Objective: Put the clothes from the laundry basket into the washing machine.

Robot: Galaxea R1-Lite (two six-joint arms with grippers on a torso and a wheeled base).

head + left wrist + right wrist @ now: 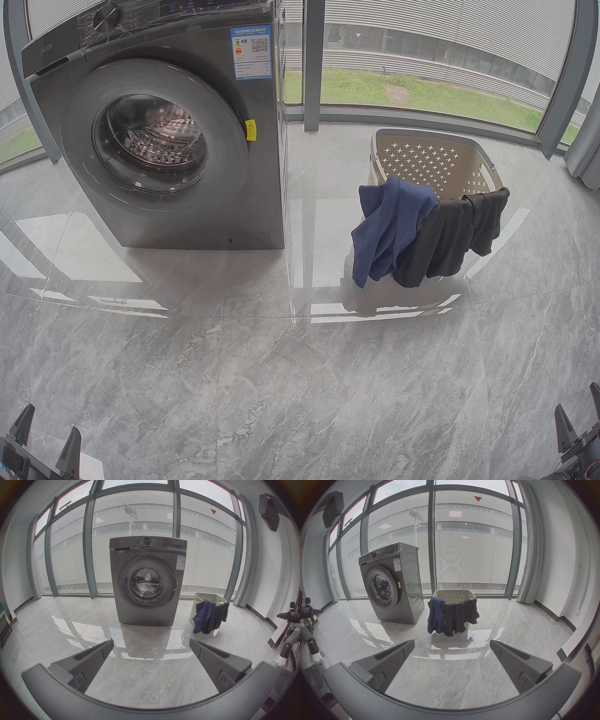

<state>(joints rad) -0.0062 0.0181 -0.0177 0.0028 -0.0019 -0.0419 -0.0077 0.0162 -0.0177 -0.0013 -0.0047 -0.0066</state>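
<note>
A grey front-loading washing machine (169, 125) stands on the floor at the left, its round door (150, 142) shut. To its right sits a beige laundry basket (431, 159). A blue garment (387, 228) and a black garment (453, 231) hang over the basket's near rim. My left gripper (47, 431) is open at the lower left corner, far from both. My right gripper (578, 415) is open at the lower right corner. The left wrist view faces the washing machine (147, 580), the right wrist view faces the laundry basket (454, 597) with the clothes (453, 616).
Glossy grey tiled floor (300, 375) lies between me and the machine and basket. Tall windows with metal pillars (312, 62) run behind them. A curtain (587, 150) hangs at the far right.
</note>
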